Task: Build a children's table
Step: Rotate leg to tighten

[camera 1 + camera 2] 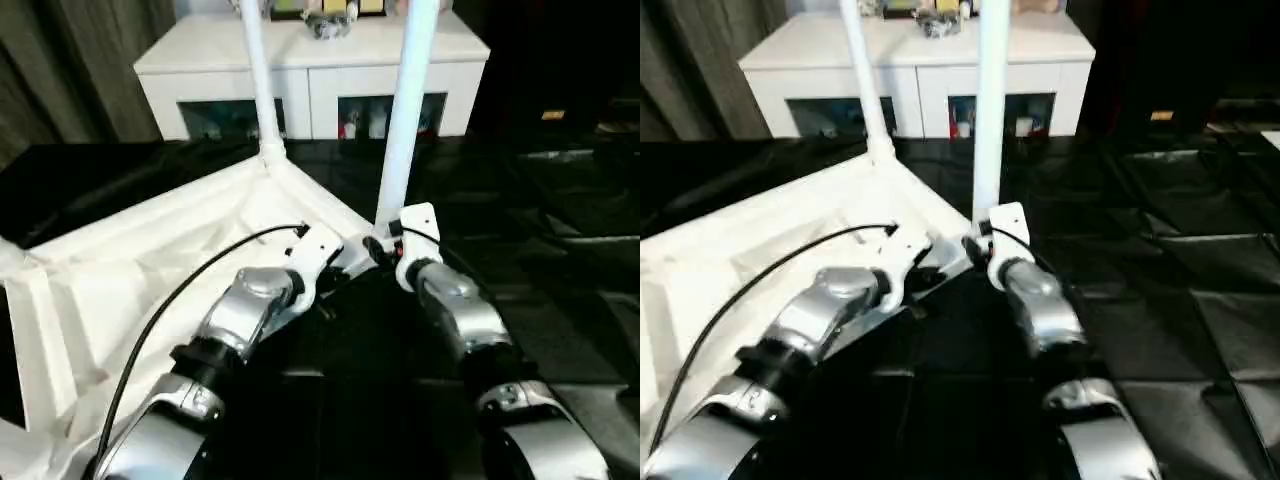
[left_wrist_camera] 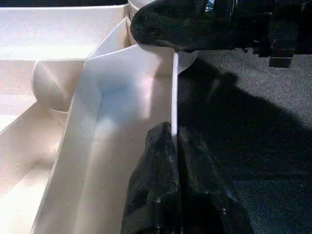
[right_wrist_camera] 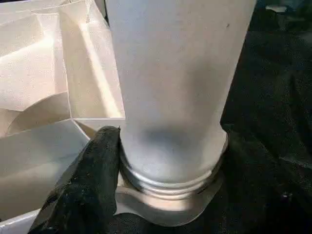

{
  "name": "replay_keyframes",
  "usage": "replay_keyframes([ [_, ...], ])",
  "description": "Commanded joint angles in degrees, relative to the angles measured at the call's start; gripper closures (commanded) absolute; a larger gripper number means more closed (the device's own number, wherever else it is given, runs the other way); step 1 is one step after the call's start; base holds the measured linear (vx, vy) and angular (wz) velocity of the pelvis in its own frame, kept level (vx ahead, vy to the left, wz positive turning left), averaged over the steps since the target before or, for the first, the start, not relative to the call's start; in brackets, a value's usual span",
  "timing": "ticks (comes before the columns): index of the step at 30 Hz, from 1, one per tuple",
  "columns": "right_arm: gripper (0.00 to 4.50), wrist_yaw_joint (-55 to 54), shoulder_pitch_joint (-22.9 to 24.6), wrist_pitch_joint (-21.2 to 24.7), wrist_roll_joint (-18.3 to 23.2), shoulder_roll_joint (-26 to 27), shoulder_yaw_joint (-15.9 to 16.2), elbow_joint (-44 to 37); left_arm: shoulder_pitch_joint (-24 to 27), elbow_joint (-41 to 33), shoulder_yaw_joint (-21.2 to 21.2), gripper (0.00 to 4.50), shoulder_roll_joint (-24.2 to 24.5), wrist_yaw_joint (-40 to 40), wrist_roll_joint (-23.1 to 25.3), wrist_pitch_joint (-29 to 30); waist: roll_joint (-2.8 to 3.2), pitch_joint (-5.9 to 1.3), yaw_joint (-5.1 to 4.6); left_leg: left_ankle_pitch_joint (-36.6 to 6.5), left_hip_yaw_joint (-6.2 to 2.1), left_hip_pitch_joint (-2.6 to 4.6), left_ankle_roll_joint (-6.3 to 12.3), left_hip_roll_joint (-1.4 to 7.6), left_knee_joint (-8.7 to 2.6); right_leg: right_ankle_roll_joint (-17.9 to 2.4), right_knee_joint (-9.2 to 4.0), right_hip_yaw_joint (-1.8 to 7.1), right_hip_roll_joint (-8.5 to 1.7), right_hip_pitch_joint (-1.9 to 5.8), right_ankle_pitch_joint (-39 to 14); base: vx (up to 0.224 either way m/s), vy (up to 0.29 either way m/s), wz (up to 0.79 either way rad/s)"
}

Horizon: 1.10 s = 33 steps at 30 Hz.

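The white tabletop (image 1: 150, 270) lies upside down on the black floor, ribs facing up. One white leg (image 1: 256, 80) stands upright in its far corner socket. A second leg (image 1: 406, 110) stands upright at the near right corner, its threaded foot (image 3: 170, 183) seated at the round socket. My right gripper (image 1: 385, 247) is closed around the base of this leg, and one black finger (image 3: 92, 180) presses its side. My left gripper (image 2: 175, 146) is shut on the tabletop's thin side wall (image 2: 174, 92), just beside that corner.
A white cabinet (image 1: 310, 60) with glass doors stands behind the tabletop, small objects on top. Black quilted matting (image 1: 540, 230) covers the floor to the right and in front. A black cable (image 1: 190, 285) runs along my left forearm.
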Motion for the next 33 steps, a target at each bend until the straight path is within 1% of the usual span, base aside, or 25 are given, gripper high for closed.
replay_keyframes([
  [1,1.79,5.25,1.03,-1.05,-0.20,2.23,3.75,-0.75,0.40,0.87,-0.78,4.50,0.14,1.29,1.15,-0.13,-0.46,-3.09,-0.22,-16.43,-2.13,1.22,0.60,3.08,-5.01,-11.49,-4.92,2.26,-3.52,1.91,-12.84,0.000,0.000,0.00],
  [2,1.44,6.04,1.19,-1.71,-0.14,1.93,3.73,-1.20,0.56,0.57,-0.82,4.50,0.32,0.82,1.13,-0.04,-0.50,-3.09,-0.24,-16.64,-2.17,1.13,0.65,3.12,-5.04,-11.36,-4.91,2.27,-3.61,1.99,-13.36,0.000,0.000,0.00],
  [3,1.09,7.09,1.29,-2.02,0.23,1.38,3.44,-1.58,0.87,0.12,-1.23,4.50,0.87,-0.47,1.26,-0.76,-0.29,-3.14,-0.20,-16.53,-2.22,1.17,0.61,3.17,-5.06,-11.35,-4.87,2.25,-3.63,1.99,-13.26,0.000,0.000,0.00],
  [5,1.03,9.80,1.54,-1.67,0.87,-0.19,3.27,-2.54,1.73,-1.22,-1.97,4.50,2.11,-3.00,1.26,-1.08,-0.59,-3.29,-0.28,-15.34,-2.17,1.00,1.15,3.18,-4.96,-11.68,-4.65,2.26,-3.54,2.20,-10.96,0.000,0.000,0.00],
  [6,1.03,12.53,1.79,-1.51,1.30,-1.67,3.49,-3.43,2.55,-2.34,-2.78,4.50,3.27,-5.52,1.13,-2.15,-0.55,-3.39,-0.22,-13.48,-2.21,0.77,2.17,3.19,-4.77,-12.49,-4.33,2.19,-3.64,2.44,-8.18,0.000,0.000,0.00],
  [7,0.89,15.33,2.06,-1.09,1.77,-2.99,3.82,-4.23,3.32,-3.39,-3.36,4.50,4.20,-7.93,0.76,-3.09,-0.52,-3.41,-0.21,-12.94,-2.17,0.72,2.58,3.18,-4.72,-12.70,-4.30,2.17,-3.61,2.46,-7.55,0.000,0.000,0.00],
  [8,0.74,17.48,2.26,-0.59,2.06,-3.84,4.23,-4.82,3.80,-4.13,-3.38,4.50,4.62,-8.86,0.41,-2.29,-0.69,-3.42,-0.21,-11.61,-2.07,0.57,3.47,3.19,-4.56,-13.24,-4.06,2.19,-3.62,2.61,-5.72,0.000,0.000,0.00],
  [9,0.64,19.40,2.52,-0.16,2.18,-4.61,4.75,-5.46,4.20,-4.76,-3.35,4.50,4.98,-9.51,0.10,-1.50,-0.66,-3.42,-0.28,-10.95,-2.09,0.39,3.86,3.22,-4.53,-13.52,-3.91,2.19,-3.68,2.77,-4.94,0.000,0.000,0.00],
  [10,0.63,19.40,2.52,-0.16,2.18,-4.61,4.75,-5.46,4.20,-4.76,-3.35,4.50,4.98,-9.51,0.10,-1.50,-0.59,-3.53,-0.28,-9.90,-2.02,0.54,4.56,3.22,-4.32,-14.10,-3.81,2.16,-3.61,2.67,-3.56,0.000,0.000,0.00],
  [12,0.63,29.81,5.04,1.22,2.18,-10.01,8.36,-10.98,6.23,-7.84,-4.13,4.50,7.52,-13.71,-0.95,-1.87,-0.39,-3.64,-0.17,-8.58,-1.96,0.70,5.47,3.24,-4.09,-14.92,-3.50,2.10,-3.43,2.67,-1.91,0.000,0.000,0.00],
  [14,0.63,37.02,7.07,1.41,2.25,-14.25,10.68,-15.23,7.72,-10.20,-4.79,4.50,9.57,-17.33,-1.81,-3.18,-0.60,-3.49,0.31,-8.39,-2.00,0.58,6.36,3.41,-4.02,-15.07,-3.47,2.02,-3.35,2.88,-1.28,0.000,0.000,0.00],
  [15,0.63,40.18,8.00,1.40,2.67,-16.28,11.35,-17.18,8.52,-11.66,-5.02,4.50,10.66,-19.43,-2.51,-3.64,-0.45,-3.54,0.34,-8.75,-1.91,0.63,6.51,3.49,-4.01,-15.17,-3.40,2.06,-3.38,2.71,-1.48,0.000,0.000,0.00],
  [16,0.63,44.91,9.27,1.95,3.83,-19.27,11.74,-20.11,10.06,-14.48,-5.39,4.50,12.65,-23.70,-3.99,-5.33,-0.51,-3.43,0.43,-9.41,-1.88,0.67,6.44,3.60,-4.08,-15.26,-3.50,2.08,-3.40,2.68,-2.18,0.000,0.000,0.00],
  [17,0.63,46.33,9.62,2.09,4.36,-20.29,11.65,-20.99,10.80,-16.02,-5.45,4.50,13.55,-25.75,-5.03,-5.30,-0.45,-3.39,0.52,-10.17,-1.92,0.68,6.33,3.65,-4.16,-15.15,-3.51,2.10,-3.44,2.76,-3.19,0.000,0.000,0.00],
  [18,0.63,46.33,9.62,2.09,4.36,-20.29,11.65,-20.99,10.80,-16.02,-5.45,4.50,13.55,-25.75,-5.03,-5.30,-0.33,-3.29,0.58,-10.98,-2.00,0.80,6.00,3.74,-4.34,-15.15,-3.59,2.06,-3.39,2.65,-4.37,0.000,0.000,0.00],
  [19,0.63,47.92,10.00,1.97,4.85,-21.48,11.22,-21.89,11.84,-18.43,-5.41,4.50,15.00,-28.53,-6.47,-4.58,-0.32,-3.17,0.46,-12.56,-1.89,0.94,5.43,3.79,-4.44,-15.25,-3.82,2.13,-3.38,2.37,-6.41,0.000,0.000,0.00],
  [20,0.63,48.67,10.16,1.93,5.02,-21.98,11.14,-22.29,12.16,-19.28,-5.40,4.50,15.75,-29.45,-6.79,-4.13,-0.15,-3.08,0.47,-13.69,-1.88,1.03,4.62,3.82,-4.64,-15.16,-3.96,2.18,-3.34,2.23,-8.31,0.000,0.000,0.00],
  [21,0.63,49.20,10.28,1.93,5.14,-22.35,11.12,-22.60,12.36,-19.83,-5.39,4.50,16.27,-30.04,-6.93,-3.83,-0.18,-2.99,0.48,-14.35,-1.90,1.14,4.14,3.85,-4.77,-15.04,-4.06,2.20,-3.27,2.14,-9.18,0.000,0.000,0.00],
  [22,0.63,49.89,10.50,2.38,5.58,-22.82,11.26,-23.32,12.55,-20.23,-5.21,4.50,16.71,-30.37,-7.02,-3.71,-0.07,-3.05,0.65,-15.09,-1.82,1.49,3.43,3.92,-4.78,-14.99,-4.06,2.31,-3.18,1.88,-9.56,0.000,0.000,0.00],
  [23,0.63,50.33,10.63,2.63,5.84,-23.08,11.38,-23.77,12.66,-20.35,-4.99,4.50,16.95,-30.52,-7.08,-3.73,-0.21,-2.94,0.73,-15.39,-1.75,1.57,3.16,3.93,-4.83,-14.94,-4.17,2.36,-3.11,1.75,-9.75,0.000,0.000,0.00],
  [24,0.63,50.38,10.65,2.65,5.87,-23.11,11.39,-23.83,12.67,-20.36,-4.96,4.50,16.98,-30.54,-7.09,-3.73,-0.17,-2.96,0.93,-15.21,-1.80,1.49,2.64,3.87,-4.87,-14.81,-4.09,2.44,-3.22,1.94,-9.53,0.000,0.000,0.00],
  [25,0.63,51.48,10.93,3.43,6.37,-23.48,11.45,-24.81,12.87,-20.58,-4.67,4.50,17.43,-30.88,-7.31,-3.83,-0.29,-2.94,1.00,-14.61,-1.83,1.28,2.45,3.76,-4.88,-14.53,-4.03,2.45,-3.26,2.09,-9.22,0.000,0.000,0.00],
  [29,0.63,53.94,11.44,4.84,6.99,-24.00,12.06,-26.03,13.15,-20.85,-4.35,4.50,17.98,-31.39,-7.46,-3.77,-0.27,-3.25,1.09,-12.08,-1.87,1.09,3.19,3.66,-4.57,-14.81,-3.64,2.38,-3.33,2.31,-5.81,0.000,0.000,0.00],
  [31,0.63,55.40,11.92,4.98,6.44,-24.43,12.89,-26.33,13.28,-20.96,-4.30,4.50,18.29,-31.43,-7.38,-3.60,-0.35,-3.35,1.20,-10.39,-1.87,0.94,4.07,3.65,-4.38,-15.03,-3.43,2.32,-3.37,2.40,-3.98,0.000,0.000,0.00],
  [33,0.63,55.65,12.05,4.83,6.20,-24.65,13.21,-26.22,13.28,-20.87,-4.28,4.50,18.29,-31.41,-7.26,-3.62,-0.35,-3.33,1.18,-9.97,-1.84,0.89,4.57,3.60,-4.29,-15.26,-3.44,2.29,-3.38,2.39,-3.86,0.000,0.000,0.00],
])
